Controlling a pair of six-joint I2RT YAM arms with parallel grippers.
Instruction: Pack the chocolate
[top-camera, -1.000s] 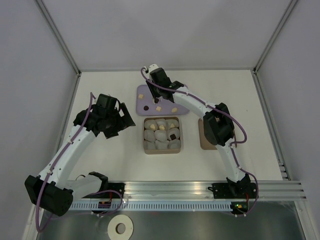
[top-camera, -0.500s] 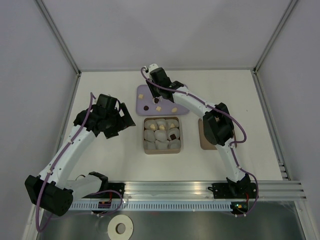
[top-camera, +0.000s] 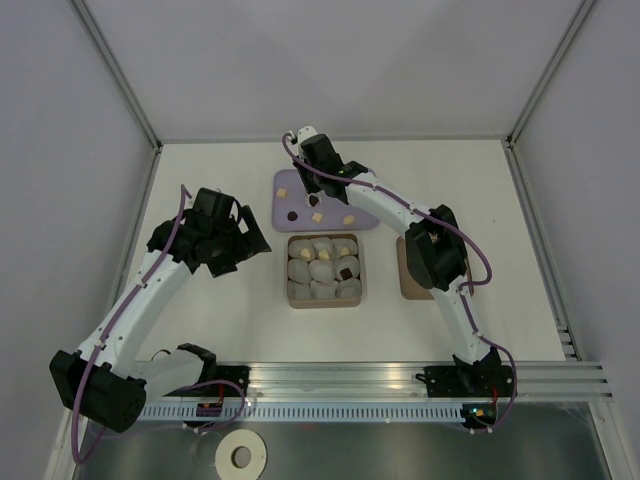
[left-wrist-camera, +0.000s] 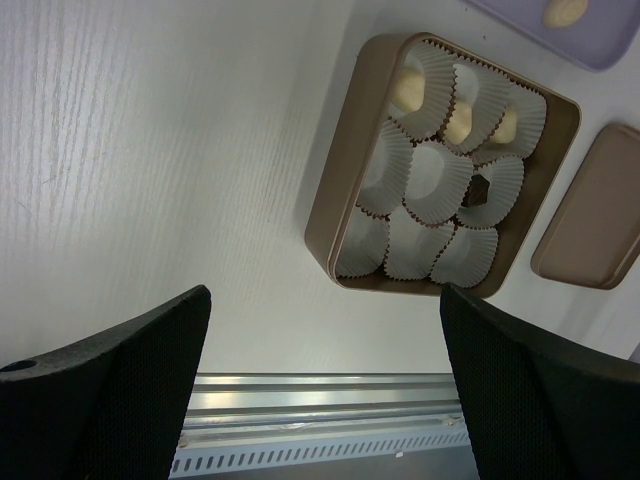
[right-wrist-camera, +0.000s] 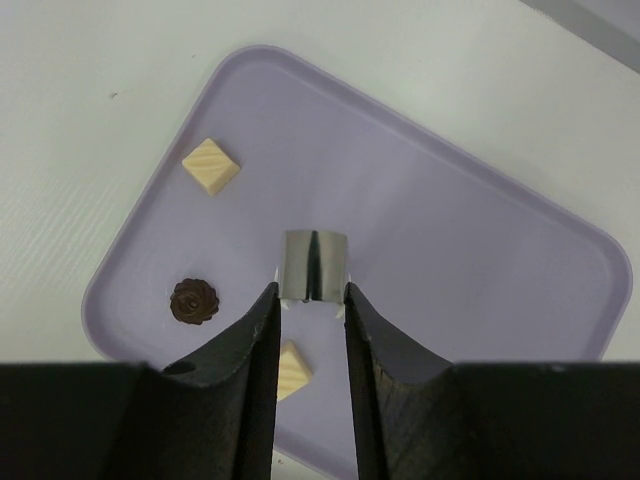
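Observation:
A purple tray (top-camera: 285, 178) lies behind the tan box (top-camera: 325, 303) of white paper cups. On the tray are cream chocolates (top-camera: 283, 193) (top-camera: 349, 218) and a dark one (top-camera: 292, 214). My right gripper (top-camera: 304, 190) hangs over the tray (right-wrist-camera: 450, 230), shut (right-wrist-camera: 312, 298) on a small dark chocolate piece (right-wrist-camera: 315, 262). Below it lie a cream square (right-wrist-camera: 211, 166), a dark rosette (right-wrist-camera: 194, 301) and another cream square (right-wrist-camera: 292, 369). The box (left-wrist-camera: 340, 170) holds three cream pieces (left-wrist-camera: 459, 128) and a dark one (left-wrist-camera: 478, 191). My left gripper (top-camera: 243, 238) is open and empty (left-wrist-camera: 325, 380), left of the box.
A flat brown lid (top-camera: 408, 270) lies right of the box, partly under the right arm; it also shows in the left wrist view (left-wrist-camera: 595, 215). A metal rail (top-camera: 400, 378) runs along the near table edge. White walls enclose the table.

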